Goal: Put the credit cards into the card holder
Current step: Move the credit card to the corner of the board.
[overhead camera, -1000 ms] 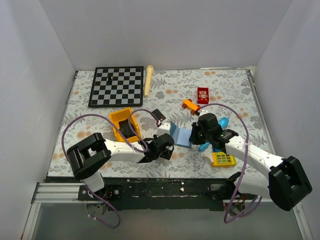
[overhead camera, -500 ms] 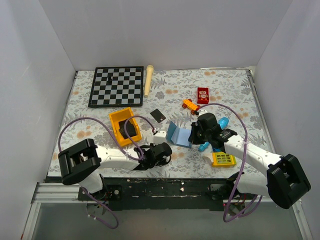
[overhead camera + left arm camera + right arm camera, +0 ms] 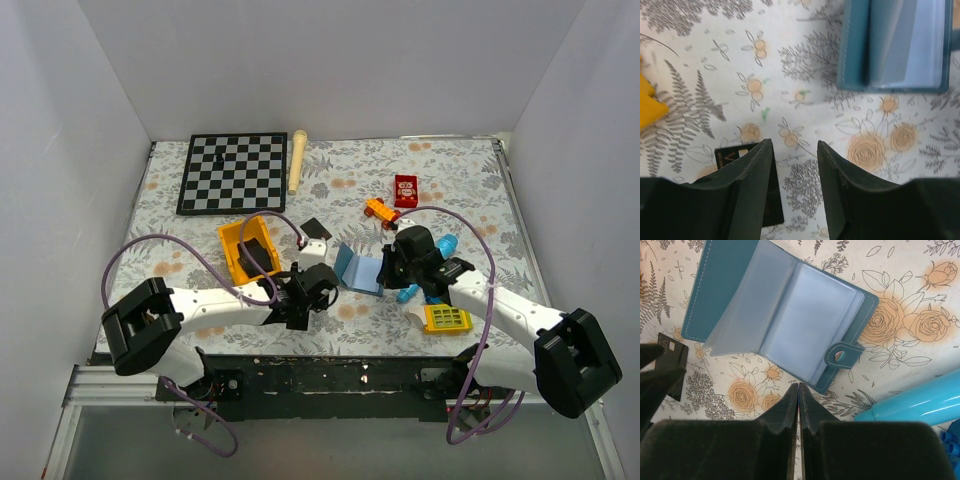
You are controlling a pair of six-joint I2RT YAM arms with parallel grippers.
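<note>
Nearest us, the left jaws sit partly open with nothing between them. 1 credit card lies flat on the desk, half tucked under the left-hand jaw. The right jaws are pressed fully together and empty, tips right at the near edge of the card holder; we can't tell if they touch it. The holder lies open like a book at about 1 o'clock from the left jaws, 1 cover looking tilted up, clear sleeves showing. A second card lies farther off, roughly 12 o'clock.

Our take: the cards look light, stiff and glossy, so flat on the cloth they'll be slippery to pinch. We'd tip 1 side up and grab across a short edge. The holder looks soft and floppy, so it probably needs pinning by the snap-tab cover.

Room-wise, the yellow bin crowds 10 o'clock and the blue tube hugs the holder at 4 o'clock in the right wrist view. The patch between card and holder looks free.
</note>
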